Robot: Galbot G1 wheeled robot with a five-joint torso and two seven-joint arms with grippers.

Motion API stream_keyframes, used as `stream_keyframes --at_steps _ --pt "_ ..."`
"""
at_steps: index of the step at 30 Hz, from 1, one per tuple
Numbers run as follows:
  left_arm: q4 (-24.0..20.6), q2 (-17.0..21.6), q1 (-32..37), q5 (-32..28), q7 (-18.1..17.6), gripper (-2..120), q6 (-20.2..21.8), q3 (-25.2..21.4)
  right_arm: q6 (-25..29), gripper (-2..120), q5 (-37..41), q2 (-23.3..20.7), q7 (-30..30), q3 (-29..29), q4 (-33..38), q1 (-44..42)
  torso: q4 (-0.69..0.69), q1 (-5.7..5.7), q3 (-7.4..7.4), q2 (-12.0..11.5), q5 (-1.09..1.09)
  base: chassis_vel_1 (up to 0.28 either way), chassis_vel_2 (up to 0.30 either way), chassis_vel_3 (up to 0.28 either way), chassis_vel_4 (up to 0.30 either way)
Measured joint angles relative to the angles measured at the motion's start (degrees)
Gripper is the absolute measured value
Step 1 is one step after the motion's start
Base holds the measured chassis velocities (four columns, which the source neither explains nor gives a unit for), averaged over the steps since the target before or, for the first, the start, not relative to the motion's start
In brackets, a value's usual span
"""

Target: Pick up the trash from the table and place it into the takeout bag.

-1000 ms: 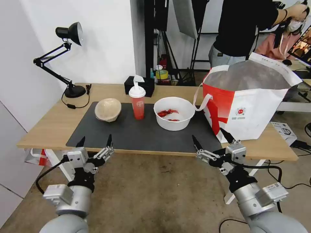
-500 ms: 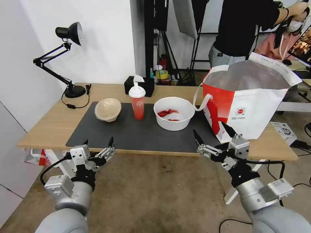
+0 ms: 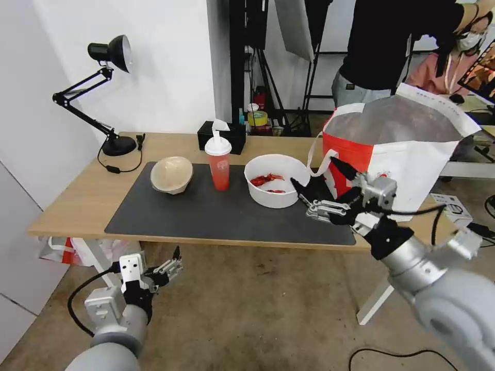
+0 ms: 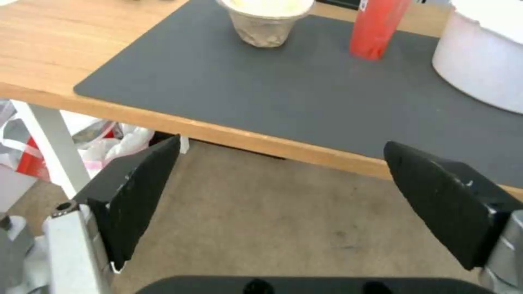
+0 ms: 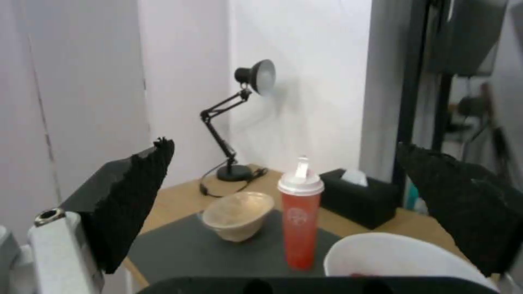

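Table (image 3: 77, 201) with dark mat (image 3: 206, 211); takeout bag (image 3: 407, 154) standing at the robot's right end. On the mat, left to right: beige bowl (image 3: 171, 174), red cup (image 3: 219, 164), white bowl (image 3: 277, 180) with red scraps. Right gripper (image 3: 324, 178), fingers spread wide and empty, hovers between white bowl and bag, seemingly just short of the bowl's rim. Left gripper (image 3: 157, 263), likewise spread and empty, hangs in front of the table edge.
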Motion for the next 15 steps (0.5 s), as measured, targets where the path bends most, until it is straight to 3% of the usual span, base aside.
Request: stream_keyframes --at_steps 1,5,6,9,15 --pt "0.0 0.0 0.0 0.0 0.0 100 0.0 0.0 0.0 100 0.0 0.0 0.0 0.0 0.0 0.0 0.00 0.00 0.00 0.0 0.00 0.000 0.000 0.000 0.000" --pt "0.0 -0.8 0.5 1.1 0.0 100 -1.0 0.0 -5.2 100 14.1 -4.9 3.4 -4.5 -2.2 11.1 0.01 0.00 0.00 0.0 0.00 0.000 0.000 0.000 0.000" --pt "0.0 -0.8 0.5 1.1 0.0 100 -1.0 0.0 -5.2 100 14.1 -4.9 3.4 -4.5 -2.2 11.1 0.01 0.00 0.00 0.0 0.00 0.000 0.000 0.000 0.000" --pt "0.0 -1.5 0.4 1.5 0.2 100 -2.0 0.0 -10.4 100 22.0 -7.0 6.7 -8.6 -3.5 20.2 0.01 0.00 0.00 0.0 -0.01 0.000 0.000 0.000 0.000" --pt "0.1 -2.2 0.3 2.7 1.2 100 -4.0 -0.2 -21.8 100 27.1 -6.8 16.8 -17.5 -7.5 35.9 0.01 0.00 0.00 0.0 -0.01 0.000 0.000 0.000 0.000"
